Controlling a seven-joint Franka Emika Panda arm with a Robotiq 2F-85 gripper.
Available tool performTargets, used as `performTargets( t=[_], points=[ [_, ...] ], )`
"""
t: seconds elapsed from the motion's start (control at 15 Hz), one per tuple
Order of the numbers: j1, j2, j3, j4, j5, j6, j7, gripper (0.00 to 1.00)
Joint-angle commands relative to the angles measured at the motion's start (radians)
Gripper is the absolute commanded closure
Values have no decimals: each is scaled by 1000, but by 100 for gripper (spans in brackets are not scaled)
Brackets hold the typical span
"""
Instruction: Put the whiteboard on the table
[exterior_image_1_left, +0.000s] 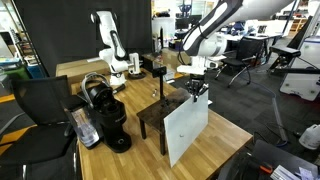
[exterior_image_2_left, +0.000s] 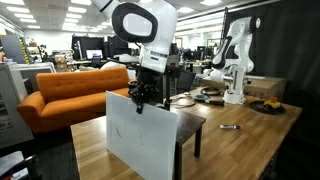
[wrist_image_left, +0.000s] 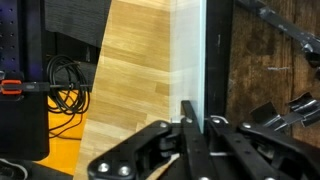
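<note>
coffee machine (exterior_image_1_left: 108, 118): black, upright | stand (exterior_image_1_left: 150, 114): dark-brown, low | sofa (exterior_image_2_left: 70, 92): orange | chair (exterior_image_1_left: 30, 105): black

From my console I see an open-plan lab lit by rows of ceiling light panels (exterior_image_2_left: 78, 8), with an orange sofa (exterior_image_2_left: 70, 92) off to one side, dark grey carpet (exterior_image_1_left: 265, 115), black office chairs (exterior_image_1_left: 240, 64), and what may be desks with monitors (exterior_image_2_left: 92, 45) farther back.

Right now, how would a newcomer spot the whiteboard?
Start at the light wooden table with the black coffee machine. Beside the small dark stand, the gripper holds the whiteboard upright by its top edge. It is the only thin white panel.
</note>
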Motion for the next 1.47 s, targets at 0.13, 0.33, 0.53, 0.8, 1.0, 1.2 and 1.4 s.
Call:
performTargets(
  t=[0.13, 0.33, 0.53, 0.8, 1.0, 1.2, 1.4],
  points=[
    [-20, 55, 0, 93, 44, -78, 3, 98],
    [-21, 82, 1, 128, 47, -106, 9, 98],
    [-21, 106, 2, 160, 47, -132, 15, 98],
    [-21, 127, 2, 188, 46, -157, 25, 98],
    [-22, 135, 3, 197, 47, -165, 31, 98],
    [-23, 140, 3, 203, 49, -172, 31, 98],
    [-24, 146, 3, 212, 51, -183, 33, 67]
  ],
)
